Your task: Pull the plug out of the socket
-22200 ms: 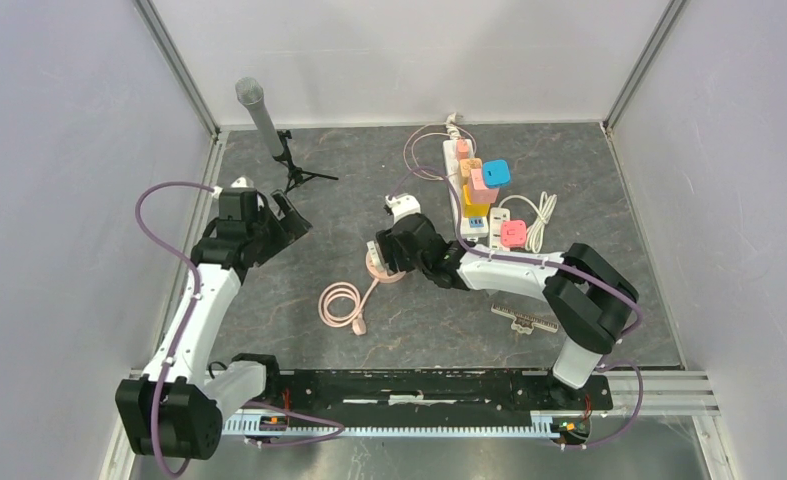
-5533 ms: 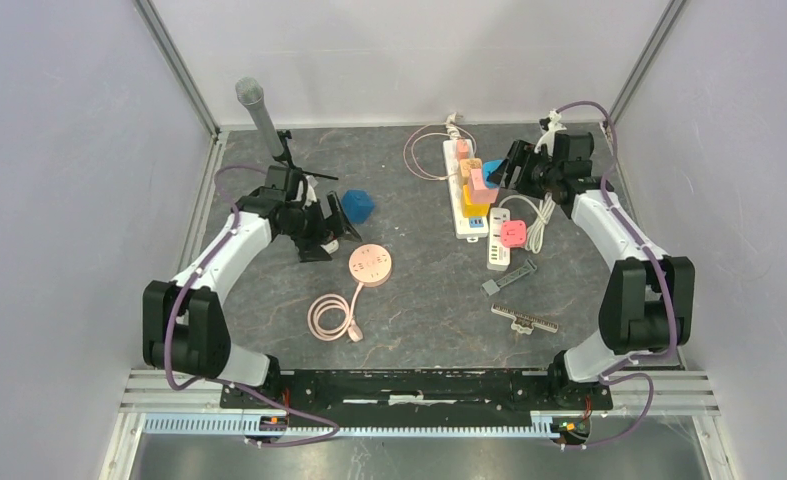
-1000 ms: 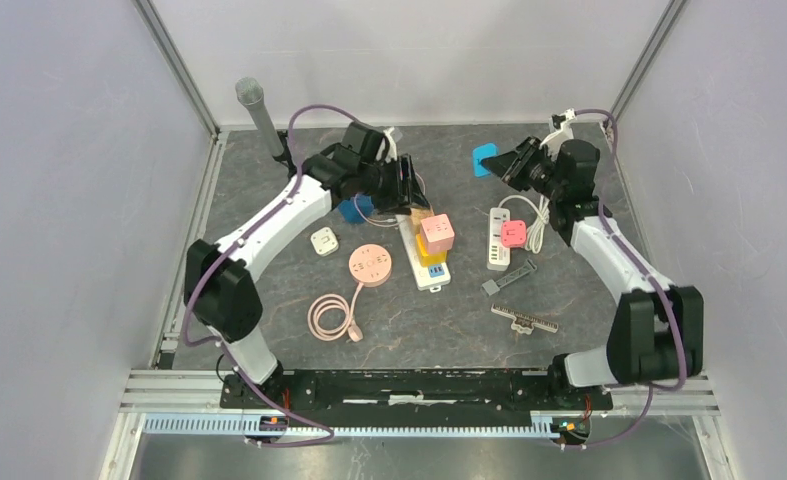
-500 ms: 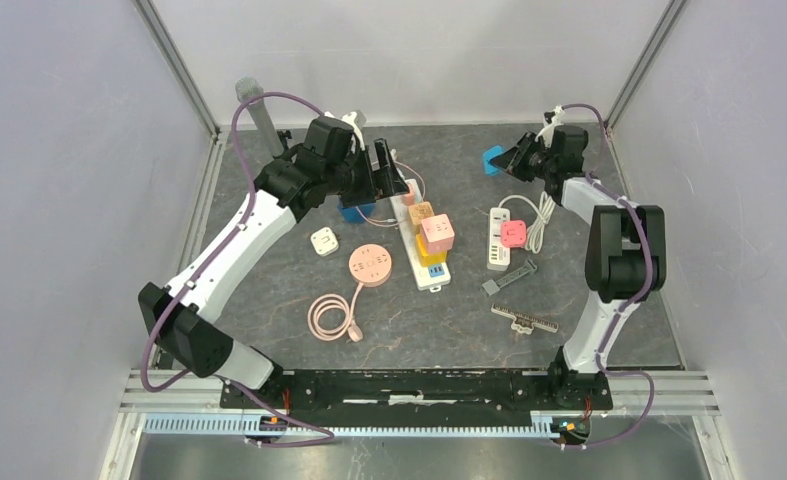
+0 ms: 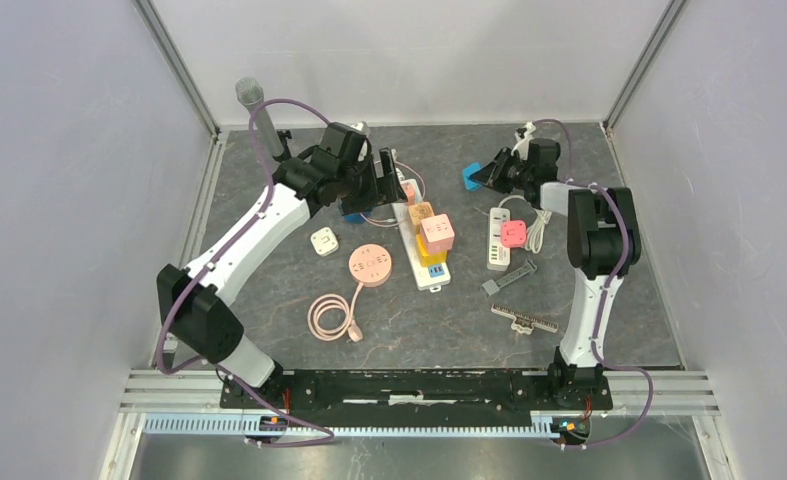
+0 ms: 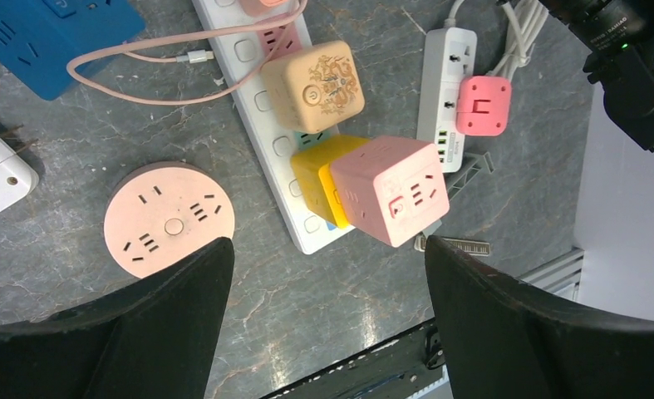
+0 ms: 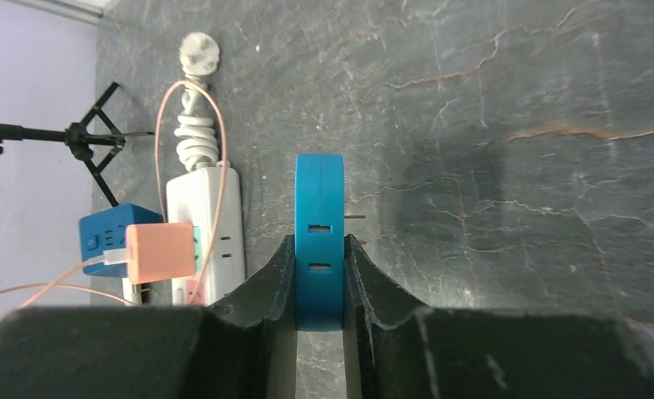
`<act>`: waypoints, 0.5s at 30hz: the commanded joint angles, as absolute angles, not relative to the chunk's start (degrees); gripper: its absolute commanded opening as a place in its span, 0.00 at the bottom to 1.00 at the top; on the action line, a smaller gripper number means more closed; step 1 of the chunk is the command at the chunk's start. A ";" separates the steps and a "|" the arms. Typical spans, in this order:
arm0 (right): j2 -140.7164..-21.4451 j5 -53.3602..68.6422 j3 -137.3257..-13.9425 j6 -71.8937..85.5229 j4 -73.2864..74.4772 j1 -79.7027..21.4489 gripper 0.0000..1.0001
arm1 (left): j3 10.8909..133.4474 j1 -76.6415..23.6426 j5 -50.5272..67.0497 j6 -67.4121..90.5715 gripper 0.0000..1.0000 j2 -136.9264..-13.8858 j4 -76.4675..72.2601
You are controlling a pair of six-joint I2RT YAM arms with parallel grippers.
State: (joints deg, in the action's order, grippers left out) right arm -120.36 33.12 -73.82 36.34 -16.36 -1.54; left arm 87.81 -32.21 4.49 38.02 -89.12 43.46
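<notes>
My right gripper is shut on the blue plug, which hangs free of any socket over bare table, its prongs sticking out sideways. From above, the blue plug sits to the right of the long white power strip. A tan cube, a pink cube and a yellow cube are still plugged into that strip. My left gripper is open above the power strip, holding nothing.
A blue adapter, a white plug, a round pink socket and its coiled cable lie left of the strip. A second white strip with a pink plug lies right. A microphone stand stands back left.
My left gripper has opened and drawn back from the power strip. My right gripper has carried the blue plug leftward and a little nearer.
</notes>
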 commanded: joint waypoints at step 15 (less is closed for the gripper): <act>-120.09 25.56 -82.39 27.11 -8.50 -0.44 0.86 | 91.29 -29.43 3.61 36.01 0.91 -90.09 42.82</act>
State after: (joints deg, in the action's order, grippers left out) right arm -124.53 27.33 -81.84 31.11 -10.98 -0.84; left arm 89.41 -30.94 4.56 37.60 -92.99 43.66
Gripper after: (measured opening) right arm 0.825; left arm 0.908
